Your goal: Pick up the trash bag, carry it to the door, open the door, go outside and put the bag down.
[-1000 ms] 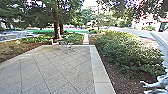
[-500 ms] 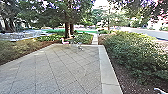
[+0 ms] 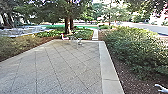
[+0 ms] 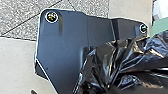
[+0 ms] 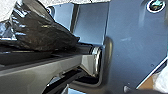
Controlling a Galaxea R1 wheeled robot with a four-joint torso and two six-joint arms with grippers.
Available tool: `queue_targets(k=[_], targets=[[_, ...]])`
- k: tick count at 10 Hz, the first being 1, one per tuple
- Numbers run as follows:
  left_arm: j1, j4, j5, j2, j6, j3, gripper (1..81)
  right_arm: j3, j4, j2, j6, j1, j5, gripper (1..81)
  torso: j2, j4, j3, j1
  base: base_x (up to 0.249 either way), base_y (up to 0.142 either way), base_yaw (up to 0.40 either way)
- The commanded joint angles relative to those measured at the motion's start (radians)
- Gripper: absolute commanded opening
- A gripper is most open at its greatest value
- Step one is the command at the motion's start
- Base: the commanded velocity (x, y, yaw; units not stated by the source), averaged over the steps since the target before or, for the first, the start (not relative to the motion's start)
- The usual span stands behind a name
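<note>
Trash bag hangs over the robot's dark plate; how the jaws stand, I can't tell; jolting across the paving could snag thin plastic on the jointed bar.

The bag is black, glossy and creased, and narrows to a pointed tip in front of the robot's dark plate. A grey bar runs close alongside it, with a silvery ring near one end; whether bag and bar touch, I cannot tell. Past the plate's edges show speckled paving and, elsewhere, something brown beside something whitish, both too blurred to name.
</note>
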State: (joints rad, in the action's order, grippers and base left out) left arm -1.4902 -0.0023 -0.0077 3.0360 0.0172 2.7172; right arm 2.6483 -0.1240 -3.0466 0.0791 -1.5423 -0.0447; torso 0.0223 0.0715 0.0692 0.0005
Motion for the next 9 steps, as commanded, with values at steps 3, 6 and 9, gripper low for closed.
queue_targets(k=[3, 6, 9], targets=[[0.103, -0.065, 0.052, -0.069, 0.0, -0.068, 1.0, -0.013, -0.022, -0.014, -0.013, 0.034, -0.069, 81.1, 0.0, 0.0, 0.159, 0.001, 0.0, 0.0, 0.0], [0.156, -0.105, 0.054, -0.158, 0.003, -0.16, 1.0, -0.013, -0.022, -0.013, -0.013, 0.035, -0.073, 81.1, -0.002, 0.0, 0.135, 0.001, 0.0, 0.0, 0.0], [0.219, -0.117, 0.058, -0.239, 0.003, -0.266, 1.0, -0.013, -0.022, -0.016, -0.013, 0.033, -0.072, 81.1, -0.002, 0.086, 0.199, 0.001, 0.0, 0.0, 0.0]])
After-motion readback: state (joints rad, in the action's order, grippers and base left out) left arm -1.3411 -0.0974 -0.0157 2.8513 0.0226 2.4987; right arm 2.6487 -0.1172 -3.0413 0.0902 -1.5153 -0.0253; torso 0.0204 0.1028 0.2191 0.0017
